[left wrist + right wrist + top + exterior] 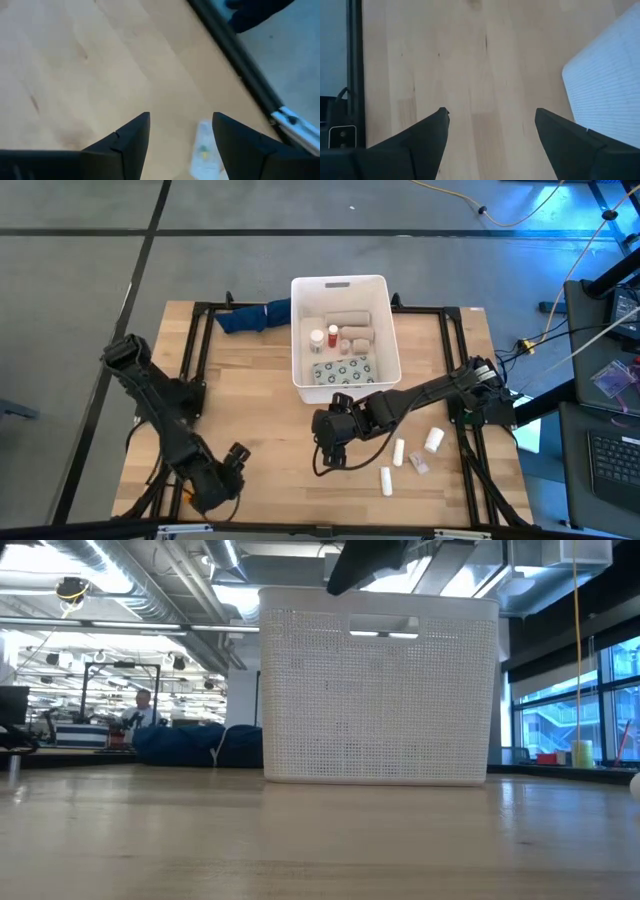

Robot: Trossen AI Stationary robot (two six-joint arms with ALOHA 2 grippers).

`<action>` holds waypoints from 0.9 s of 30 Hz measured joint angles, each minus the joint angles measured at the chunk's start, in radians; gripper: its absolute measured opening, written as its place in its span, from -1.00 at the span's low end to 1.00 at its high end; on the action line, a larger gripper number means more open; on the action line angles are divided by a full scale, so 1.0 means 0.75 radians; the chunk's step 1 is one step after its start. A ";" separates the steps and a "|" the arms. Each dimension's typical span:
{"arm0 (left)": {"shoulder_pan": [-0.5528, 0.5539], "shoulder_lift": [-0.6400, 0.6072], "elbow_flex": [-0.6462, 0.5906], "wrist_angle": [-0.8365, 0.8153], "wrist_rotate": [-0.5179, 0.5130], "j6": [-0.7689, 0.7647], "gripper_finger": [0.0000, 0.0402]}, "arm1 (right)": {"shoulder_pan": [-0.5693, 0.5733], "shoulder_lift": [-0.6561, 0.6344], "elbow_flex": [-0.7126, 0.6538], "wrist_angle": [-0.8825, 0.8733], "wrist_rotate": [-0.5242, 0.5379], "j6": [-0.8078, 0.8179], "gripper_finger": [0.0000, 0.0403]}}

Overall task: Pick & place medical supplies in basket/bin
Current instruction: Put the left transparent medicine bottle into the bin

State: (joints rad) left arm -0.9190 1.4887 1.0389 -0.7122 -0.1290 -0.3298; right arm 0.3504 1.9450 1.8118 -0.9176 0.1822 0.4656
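The white basket (340, 330) stands at the table's far middle and holds beige rolls (345, 320), small bottles (325, 337) and a grey blister pack (343, 369). White tubes (399, 450), a white bottle (434, 440) and a small grey item (419, 465) lie on the wood at the near right. My right gripper (333, 452) hovers open just near of the basket, over bare wood (492, 117). My left gripper (235, 462) is open at the near left. A small white item with yellow-green print (205, 155) lies on the table below its fingers (180, 125).
A dark blue cloth (250, 317) lies left of the basket at the far edge. A black frame rail (195, 340) runs round the tabletop. Bare wood lies between the two arms. In the low view a person (143, 705) shows far off in the room.
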 joint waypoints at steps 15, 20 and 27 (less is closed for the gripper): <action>-0.075 0.238 0.002 -0.002 0.168 -0.136 0.03 | -0.031 0.000 0.000 0.002 0.000 -0.003 0.47; -0.084 0.274 0.001 -0.020 0.206 -0.137 0.02 | -0.031 0.000 0.000 0.002 0.000 -0.001 0.47; -0.084 0.332 0.001 -0.033 0.197 -0.138 -0.02 | -0.031 0.000 0.000 0.003 0.000 -0.004 0.47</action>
State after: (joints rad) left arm -0.9821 1.7380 1.0397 -0.7372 0.0184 -0.4330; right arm 0.3271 1.9450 1.8118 -0.9157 0.1822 0.4628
